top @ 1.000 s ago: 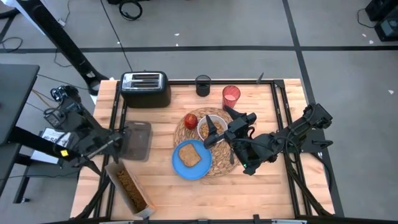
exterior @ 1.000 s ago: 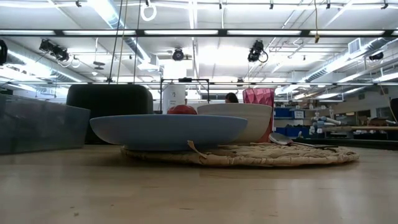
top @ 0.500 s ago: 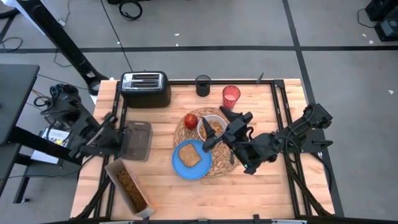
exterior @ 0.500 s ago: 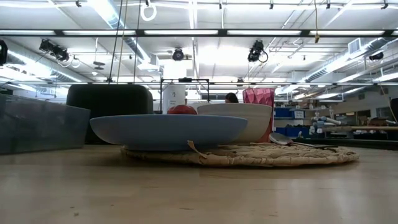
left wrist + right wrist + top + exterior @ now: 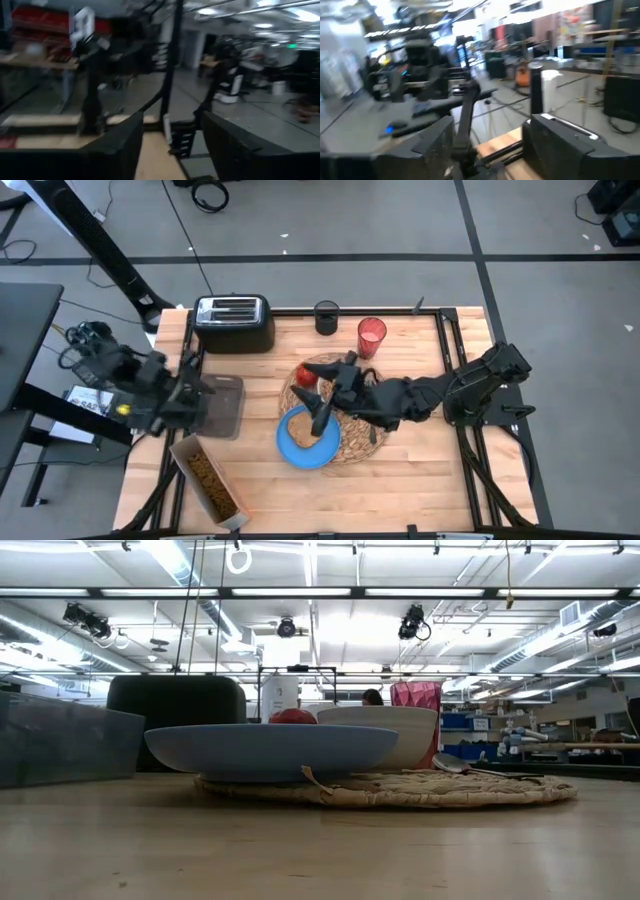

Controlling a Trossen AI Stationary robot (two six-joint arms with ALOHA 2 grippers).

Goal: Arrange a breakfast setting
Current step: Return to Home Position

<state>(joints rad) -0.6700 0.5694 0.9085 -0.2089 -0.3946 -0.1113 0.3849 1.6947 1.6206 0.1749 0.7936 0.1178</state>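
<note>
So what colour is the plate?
The plate is blue; the low view shows it best.

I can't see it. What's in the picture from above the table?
Breakfast sits on a round straw placemat: toast on a blue plate, and a red apple. The right pincer hangs open over it. A red cup stands nearby, and the left pincer is beside the dark bin.

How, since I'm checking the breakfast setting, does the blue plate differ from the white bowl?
The blue plate is wide and shallow; the white bowl is narrower and stands taller. In the low view the plate is nearer, the bowl behind it. Both rest on the straw placemat.
</note>
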